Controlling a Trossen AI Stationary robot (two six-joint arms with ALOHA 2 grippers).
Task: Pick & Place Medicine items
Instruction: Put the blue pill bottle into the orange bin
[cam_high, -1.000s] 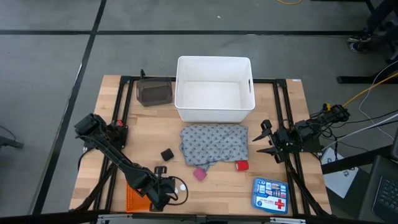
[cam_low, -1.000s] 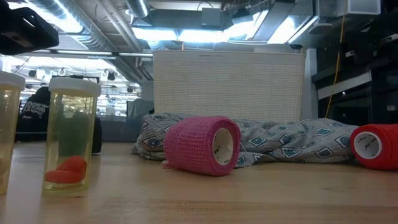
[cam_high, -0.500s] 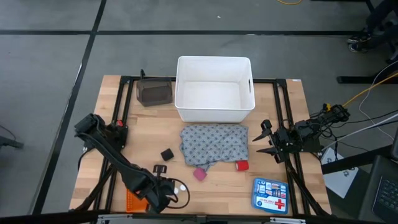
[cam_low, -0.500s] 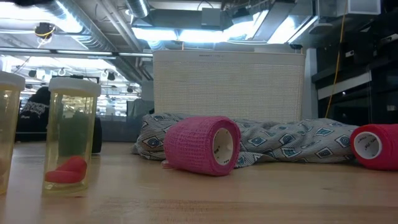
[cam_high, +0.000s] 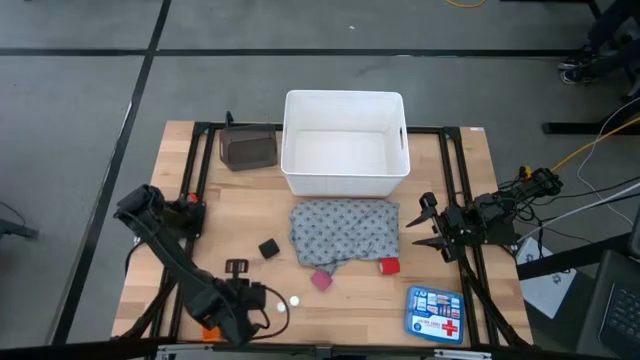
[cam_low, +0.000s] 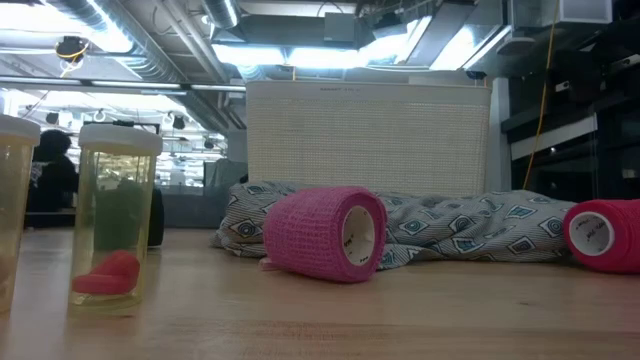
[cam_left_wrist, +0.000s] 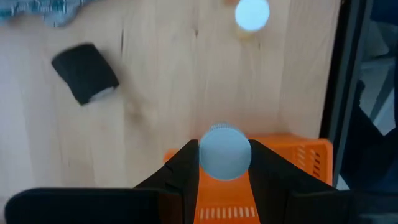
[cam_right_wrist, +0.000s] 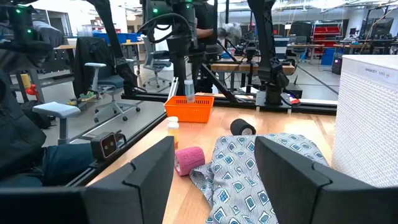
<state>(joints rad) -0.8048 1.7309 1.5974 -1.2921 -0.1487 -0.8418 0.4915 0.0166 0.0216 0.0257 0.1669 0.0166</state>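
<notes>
While the left pincer (cam_high: 243, 312) hangs over the tabletop's (cam_high: 440, 210) front-left corner, its fingers (cam_left_wrist: 177, 171) are clamped on a white-capped vial (cam_left_wrist: 225, 152) directly above an orange basket (cam_left_wrist: 308, 155) by the front edge. Two more white caps stand just beside it toward the middle. The black roll (cam_high: 268, 248) lies on bare wood left of the grey dotted cloth (cam_high: 345, 232), which is spread at the centre, just in front of the white bin (cam_high: 345, 143). The pink roll (cam_high: 321, 280) touches the cloth's front edge and the red roll (cam_high: 389, 266) sits at its front-right corner. A first-aid box (cam_high: 435, 312) fills the front-right corner. Open wood remains along the left edge and between cloth and right edge, where the right pincer (cam_high: 424, 226) waits, spread wide.
</notes>
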